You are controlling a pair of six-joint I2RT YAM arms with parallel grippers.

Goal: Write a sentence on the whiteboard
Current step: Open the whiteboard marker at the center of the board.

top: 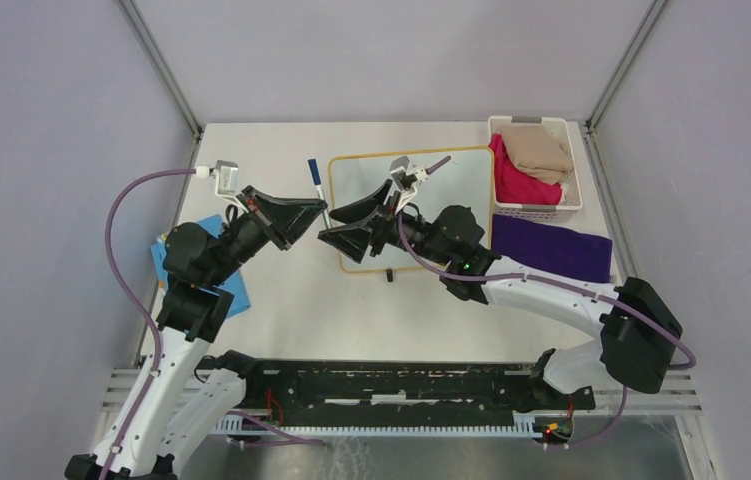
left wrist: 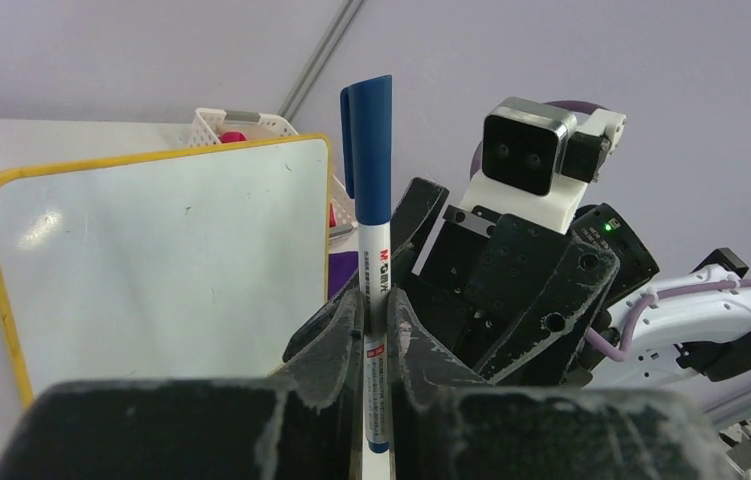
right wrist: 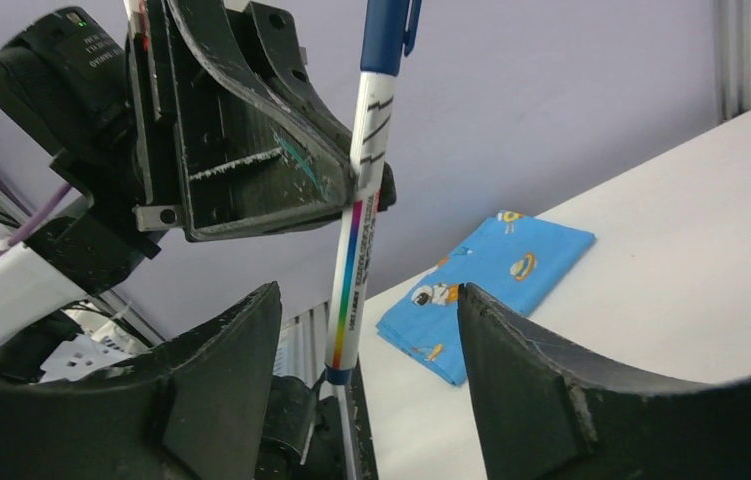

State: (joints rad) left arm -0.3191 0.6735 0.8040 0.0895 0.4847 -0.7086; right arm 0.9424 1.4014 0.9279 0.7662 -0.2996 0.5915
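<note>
The whiteboard (top: 441, 190) lies flat at mid-table, yellow-framed, also in the left wrist view (left wrist: 151, 260). Its visible surface is blank, and the sentence does not show. My left gripper (top: 319, 216) (left wrist: 376, 300) is shut on a white marker (top: 318, 185) (left wrist: 371, 230), which stands upright with its blue cap on top. My right gripper (top: 331, 226) (right wrist: 366, 330) is open just right of it, above the board's left edge. In the right wrist view the marker's (right wrist: 361, 220) lower barrel hangs between the spread fingers without touching them.
A white basket (top: 531, 120) with pink and beige cloths stands at the back right. A folded purple cloth (top: 551, 248) lies in front of it. A blue patterned cloth (top: 176, 265) (right wrist: 491, 270) lies under the left arm, near the table's left edge.
</note>
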